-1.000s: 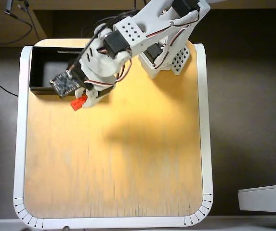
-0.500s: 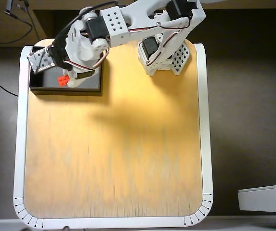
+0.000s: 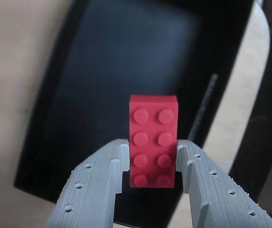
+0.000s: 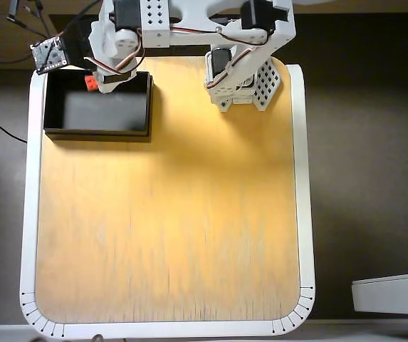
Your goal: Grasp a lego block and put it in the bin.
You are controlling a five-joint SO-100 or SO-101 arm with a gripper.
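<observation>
Grey ribbed gripper (image 3: 152,159) fingers clamp the lego block (image 3: 154,140) on both long sides at its lower half, studs facing the wrist camera. Behind it, blurred, lies the bin (image 3: 102,66), dark floor under the brick. Overhead view: brick (image 4: 90,83) held above the bin (image 4: 97,132) near its top wall, at the wooden table's (image 4: 168,214) top-left corner.

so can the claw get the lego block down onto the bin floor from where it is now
Probably yes. The claw grips the red lego block directly above the black bin, and in the wrist view only the bin's bare dark floor lies below, so nothing seems to block the drop.
</observation>
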